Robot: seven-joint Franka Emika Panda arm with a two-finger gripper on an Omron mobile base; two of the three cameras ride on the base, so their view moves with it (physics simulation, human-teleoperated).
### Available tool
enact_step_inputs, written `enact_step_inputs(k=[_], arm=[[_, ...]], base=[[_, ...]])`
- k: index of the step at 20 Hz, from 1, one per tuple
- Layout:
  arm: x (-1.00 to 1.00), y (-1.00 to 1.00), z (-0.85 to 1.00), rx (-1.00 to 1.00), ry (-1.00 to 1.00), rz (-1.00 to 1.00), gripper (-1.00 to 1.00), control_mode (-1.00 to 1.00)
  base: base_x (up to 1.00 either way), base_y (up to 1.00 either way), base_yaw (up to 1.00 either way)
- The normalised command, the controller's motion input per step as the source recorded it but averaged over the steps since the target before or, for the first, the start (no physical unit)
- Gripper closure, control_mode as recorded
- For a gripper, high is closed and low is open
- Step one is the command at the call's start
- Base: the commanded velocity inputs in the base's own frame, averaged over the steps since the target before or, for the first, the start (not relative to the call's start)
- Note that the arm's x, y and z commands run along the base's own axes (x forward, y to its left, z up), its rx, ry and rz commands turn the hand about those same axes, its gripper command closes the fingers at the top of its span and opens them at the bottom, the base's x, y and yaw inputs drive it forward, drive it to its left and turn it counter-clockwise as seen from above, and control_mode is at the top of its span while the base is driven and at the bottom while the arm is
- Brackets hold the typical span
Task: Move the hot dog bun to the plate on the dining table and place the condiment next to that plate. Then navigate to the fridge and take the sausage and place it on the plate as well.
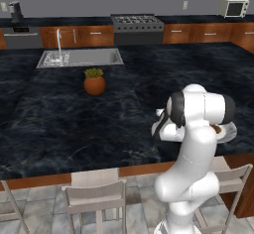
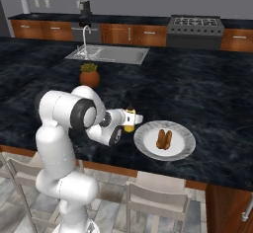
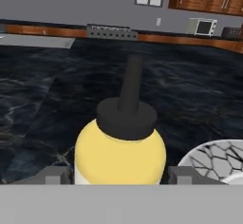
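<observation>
Blocking most of the plate (image 1: 229, 133) in the left base view, the arm hides part of its contents; from the right, the hot dog bun (image 2: 164, 138) lies on it near the dining table's (image 2: 207, 94) front edge. The gripper (image 2: 132, 120) flanks the condiment (image 2: 129, 121) beside the plate; grip contact can't be judged.

Glossy white arm (image 2: 64, 143), rounded tubular links, black joint bands (dark caps at elbow).
</observation>
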Motion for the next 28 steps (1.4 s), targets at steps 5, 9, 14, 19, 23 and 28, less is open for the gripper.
enact_step_inputs(k=[5, 9, 14, 19, 23, 28], arm=[[-0.12, 0.00, 0.79, 0.00, -0.03, 0.00, -1.00, -1.00], [-0.29, 0.00, 0.96, 0.00, -0.05, 0.00, -1.00, -1.00], [-0.54, 0.01, 1.00, 0.00, -0.10, 0.00, -1.00, -1.00], [-0.43, 0.07, 1.00, 0.02, -0.04, 0.00, -1.00, -1.00], [-0.34, 0.15, 1.00, 0.11, 0.15, 0.00, -1.00, -1.00], [-0.31, 0.16, 1.00, 0.18, 0.44, -0.01, -1.00, -1.00]], base=[[0.00, 0.00, 0.00], [0.00, 0.00, 0.00], [0.00, 0.00, 0.00], [0.00, 0.00, 0.00], [0.00, 0.00, 0.00], [0.00, 0.00, 0.00]])
